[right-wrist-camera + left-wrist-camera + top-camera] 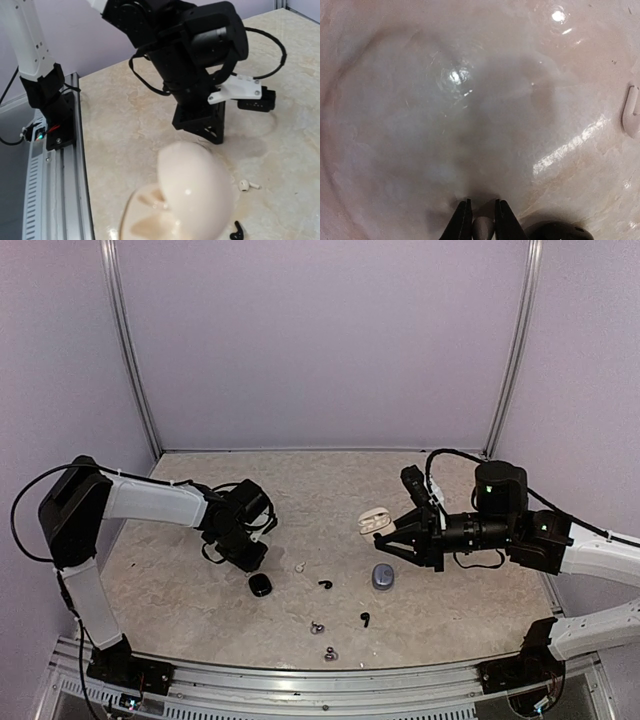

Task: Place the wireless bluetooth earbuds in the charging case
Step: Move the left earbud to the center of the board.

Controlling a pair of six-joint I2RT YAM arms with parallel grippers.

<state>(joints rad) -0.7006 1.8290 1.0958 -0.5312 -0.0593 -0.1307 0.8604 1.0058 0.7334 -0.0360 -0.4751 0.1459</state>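
white case (pixel 185 200) at right gripper (pixel 388 532): blurred, bottom cut off, fingers hidden behind it. black case (pixel 560 232) right of left fingers (pixel 462 222): cut off. grey bit (pixel 483 227) between them: unidentifiable.

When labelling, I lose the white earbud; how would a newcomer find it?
Find the left gripper; a round black case sits just below it in the top view. Right of that case lies the white earbud, the only pale one among black earbuds and silvery earbuds.

The held case (pixel 374 521) sat up in the right gripper (pixel 388 530), with a second case (pixel 382 576) on the table (pixel 180 580) just in front of it. A third case (pixel 260 586) lay right by the left gripper (pixel 250 562), earbuds (pixel 326 584) scattered between and in front of those two.
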